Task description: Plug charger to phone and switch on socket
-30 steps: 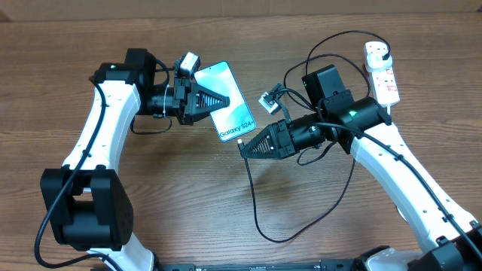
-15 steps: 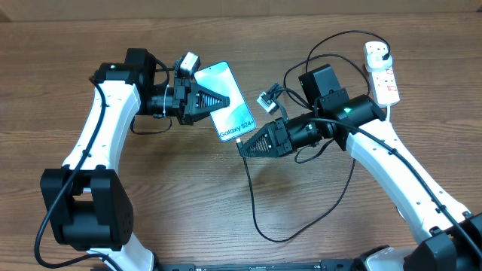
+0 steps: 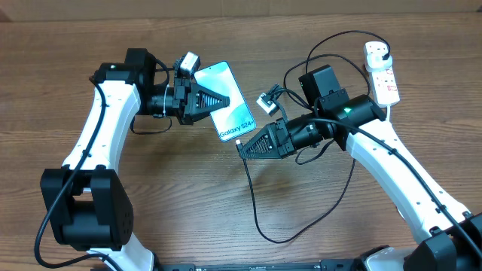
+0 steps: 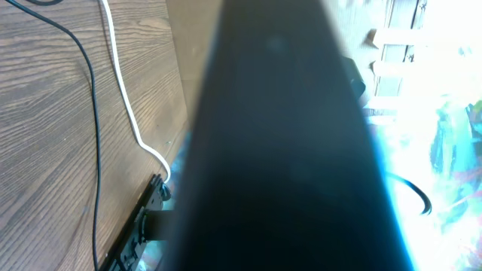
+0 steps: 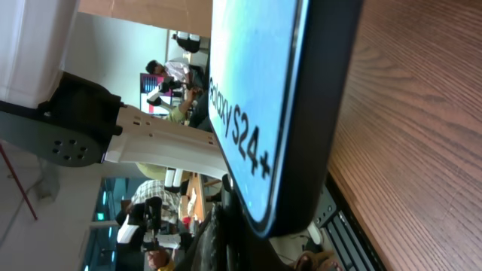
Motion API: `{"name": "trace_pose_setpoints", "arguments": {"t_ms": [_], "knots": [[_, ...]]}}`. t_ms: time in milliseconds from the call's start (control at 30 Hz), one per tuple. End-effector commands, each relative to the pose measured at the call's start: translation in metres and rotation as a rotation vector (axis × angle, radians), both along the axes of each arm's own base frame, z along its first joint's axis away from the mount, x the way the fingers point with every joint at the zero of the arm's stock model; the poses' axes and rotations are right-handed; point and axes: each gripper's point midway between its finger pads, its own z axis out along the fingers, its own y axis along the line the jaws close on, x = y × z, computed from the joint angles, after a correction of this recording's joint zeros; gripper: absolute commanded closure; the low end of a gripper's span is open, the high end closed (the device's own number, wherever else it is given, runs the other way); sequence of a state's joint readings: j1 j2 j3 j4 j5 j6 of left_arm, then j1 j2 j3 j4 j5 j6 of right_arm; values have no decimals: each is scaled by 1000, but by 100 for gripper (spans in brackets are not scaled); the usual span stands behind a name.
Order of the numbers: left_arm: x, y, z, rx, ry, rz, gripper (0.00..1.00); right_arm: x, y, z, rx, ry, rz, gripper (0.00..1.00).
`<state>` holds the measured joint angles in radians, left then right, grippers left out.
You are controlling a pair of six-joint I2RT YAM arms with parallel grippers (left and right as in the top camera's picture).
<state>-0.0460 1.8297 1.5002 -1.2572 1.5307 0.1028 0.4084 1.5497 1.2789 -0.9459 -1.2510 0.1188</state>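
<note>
— left of the table (image 3: 188, 211) middle, toward the far side, the phone (image 3: 233, 90) is up off the wood and tilted. its cyan screen reads "galaxy s24+".

— what has hold of it?

— your left gripper (image 3: 222, 100) comes in from the left, and its jaws are clamped on the phone. your left wrist view gives you the phone (image 4: 279, 135), a dark, blurred edge down the middle of the frame.

— and the charger (image 3: 252, 196)?

— its small connector tip sits right at the phone's near short edge. your right gripper (image 3: 242, 148) has it pinched, with the jaws closed on it. from above you cannot tell whether the tip is seated in the port or only touching the edge. your right wrist view shows the phone (image 5: 248, 113) close up, with its lettering and dark rim, but not the tip.

— where does the cable go from there?

— it drops toward the near edge and loops round to the right. then it climbs back toward the far right corner, where the socket (image 3: 385, 84) lies, white with red markings. a white plug sits at the socket's far end, well apart from the phone.
</note>
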Motion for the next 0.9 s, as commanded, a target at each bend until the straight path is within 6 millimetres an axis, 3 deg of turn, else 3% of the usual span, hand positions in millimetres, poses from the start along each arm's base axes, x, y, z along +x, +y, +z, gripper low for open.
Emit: {"name": "trace_pose_setpoints", "arguments": {"t_ms": [0, 867], "knots": [[-3, 0, 27, -55, -57, -1, 96, 2, -3, 2, 25, -3, 1, 96], [-3, 0, 27, -55, -59, -1, 96, 6, -3, 3, 33, -26, -4, 96]]}}
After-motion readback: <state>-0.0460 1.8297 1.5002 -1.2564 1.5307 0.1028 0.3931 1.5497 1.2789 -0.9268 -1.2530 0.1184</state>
